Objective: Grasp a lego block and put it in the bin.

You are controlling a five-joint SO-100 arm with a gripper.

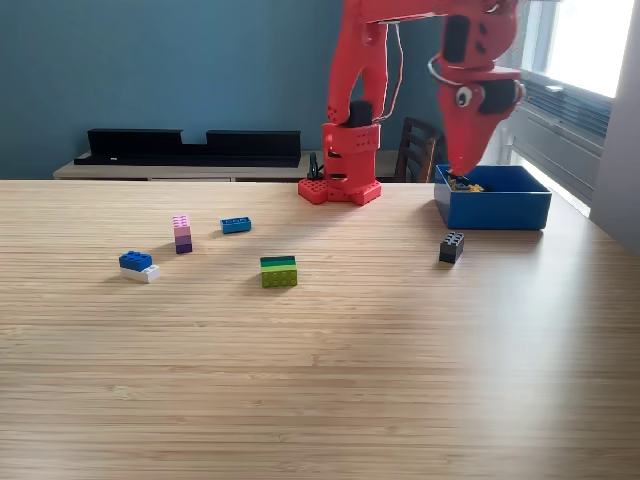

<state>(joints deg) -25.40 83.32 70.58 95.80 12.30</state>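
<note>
claw (462, 177) down inside bin (500, 210), at table's (320, 380) 2 o'clock. jaw gap unclear, can't tell grip. black lego block (451, 247) just outside bin at 7 o'clock.

daylight from window (590, 40), blown out | soft shadows | table (320, 380) mild sheen | focus sharp

Bin (493, 209) at exterior view's right, hand (462, 178) inside it, blocks (278, 271) scattered leftward on table (320, 380)

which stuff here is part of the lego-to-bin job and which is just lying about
Job:
- bin
- pincer, tips down inside the bin
- black block
- green block
- blue block
- pink-purple stack
- blue-white block

Lying about:
- chair
- black shelf unit
</note>
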